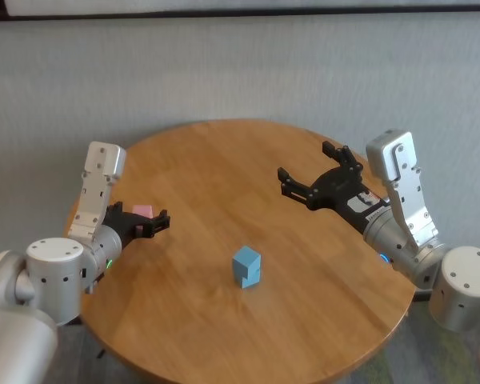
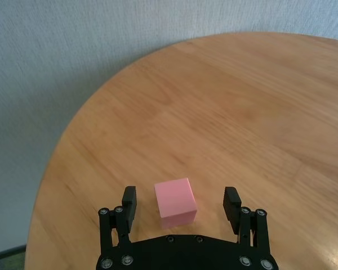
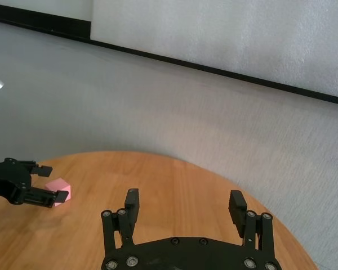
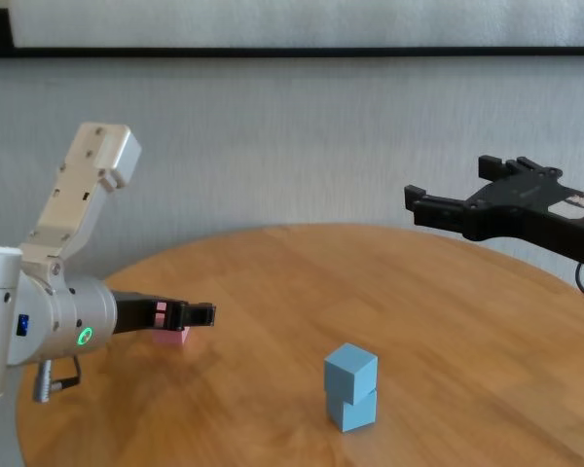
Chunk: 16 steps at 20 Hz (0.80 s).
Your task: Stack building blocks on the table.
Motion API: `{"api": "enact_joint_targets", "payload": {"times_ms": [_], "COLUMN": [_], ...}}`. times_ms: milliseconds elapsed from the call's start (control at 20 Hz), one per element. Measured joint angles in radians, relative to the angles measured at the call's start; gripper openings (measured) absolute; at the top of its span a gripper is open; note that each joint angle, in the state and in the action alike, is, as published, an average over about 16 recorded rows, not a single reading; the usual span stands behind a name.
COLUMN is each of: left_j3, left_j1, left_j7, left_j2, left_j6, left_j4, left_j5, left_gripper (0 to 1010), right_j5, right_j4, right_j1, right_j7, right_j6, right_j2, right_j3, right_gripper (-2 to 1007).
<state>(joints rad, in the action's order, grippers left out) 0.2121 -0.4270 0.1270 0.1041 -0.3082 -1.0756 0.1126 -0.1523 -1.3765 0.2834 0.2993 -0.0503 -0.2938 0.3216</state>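
Near the left edge of the desk (image 1: 224,160), left of frame in head view, the pink cube (image 2: 175,203) sits between the fingers of the left claw (image 2: 180,205). That claw is wide open w/ a gap each side of the cube, holding nothing yet. Cube lies straight ahead of the palm, slightly turned vs the fingers; no long axis to speak of. Two blue cubes (image 1: 246,266) are already stacked at lower centre, top one twisted a bit on the lower. Right claw (image 1: 318,181) hovers at upper right, well apart from everything, also fully open and empty. Left arm is clearly the nearer one to pink. Judgement: next is closing on pink, then carrying it to the blue stack. Nothing stands between them; the twisted top cube could make placement touchy.
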Motion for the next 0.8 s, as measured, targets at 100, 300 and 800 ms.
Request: {"api": "enact_joint_targets", "payload": {"times_ms": [100, 300, 800], "left_j3": [-0.003, -0.011, -0.016], "left_j1": [-0.007, -0.021, -0.052], "left_j7": [0.007, 0.024, 0.061], "left_j2": [-0.002, -0.007, -0.01], "left_j6": [0.001, 0.001, -0.027], "left_j4": [0.012, 0.038, 0.083], "left_j5": [-0.003, -0.004, -0.012], "left_gripper": [1001, 1001, 1001], "right_j5": [0.0, 0.0, 0.0], "right_j4": [0.0, 0.0, 0.0], "right_j1": [0.0, 0.0, 0.0], "right_j7": [0.0, 0.0, 0.0], "right_j6": [0.0, 0.0, 0.0], "right_j2": [0.0, 0.0, 0.0], "right_j3": [0.0, 0.0, 0.0], "right_gripper": [1005, 1005, 1005]}}
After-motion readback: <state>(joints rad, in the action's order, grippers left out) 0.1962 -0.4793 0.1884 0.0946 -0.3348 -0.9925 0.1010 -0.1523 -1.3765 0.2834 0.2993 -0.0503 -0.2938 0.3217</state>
